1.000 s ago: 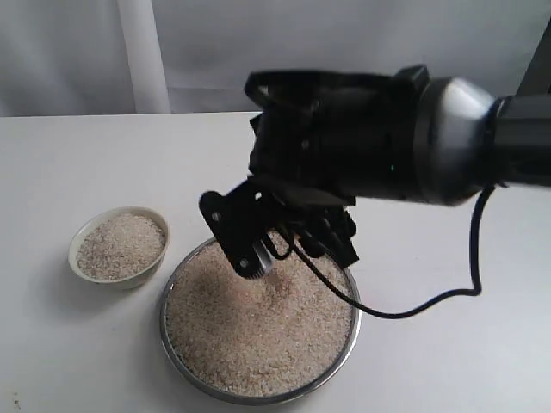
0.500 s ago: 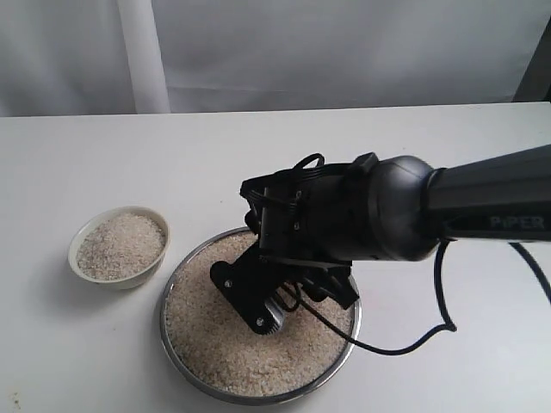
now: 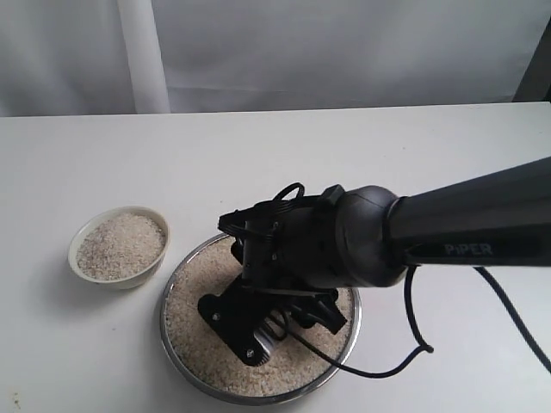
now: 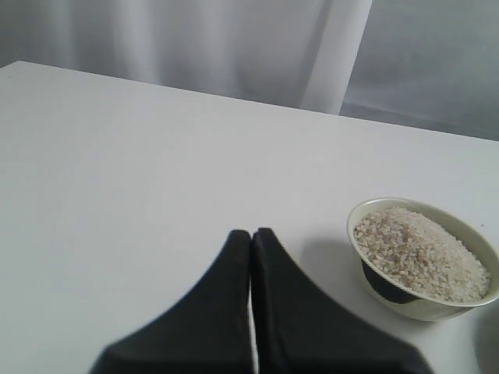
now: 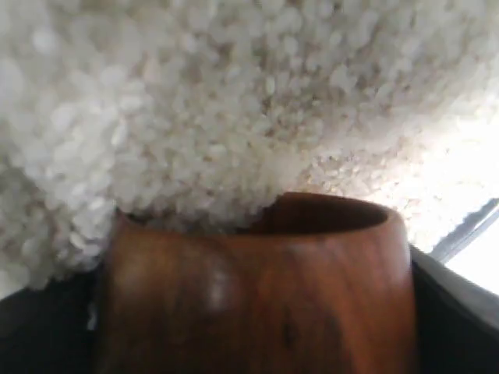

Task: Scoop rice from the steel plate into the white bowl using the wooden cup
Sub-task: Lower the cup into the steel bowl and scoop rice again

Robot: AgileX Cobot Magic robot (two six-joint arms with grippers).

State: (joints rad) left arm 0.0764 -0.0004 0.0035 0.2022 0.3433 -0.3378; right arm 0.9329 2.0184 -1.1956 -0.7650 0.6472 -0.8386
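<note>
The steel plate [image 3: 169,341] holds a wide heap of rice [image 3: 196,337]. My right gripper [image 3: 258,334] is low over the plate's middle, its arm covering much of the rice. In the right wrist view it is gripping the wooden cup [image 5: 257,273], which is tilted with its mouth pushed into the rice [image 5: 195,117], grains at its rim. The exterior view hides the cup behind the arm. The white bowl [image 3: 108,277], left of the plate, is filled with rice [image 4: 417,249]. My left gripper [image 4: 251,234] is shut and empty above the table beside the bowl [image 4: 425,310].
A white table [image 3: 387,155] carries everything, with a pale curtain [image 3: 258,52] behind it. The right arm's black cable [image 3: 413,340] loops over the table to the right of the plate. The plate's rim [image 5: 468,230] shows close beside the cup.
The right arm has come down and toward the front of the plate, bringing the gripper and cup from above the rice into the heap. The bowl is unchanged.
</note>
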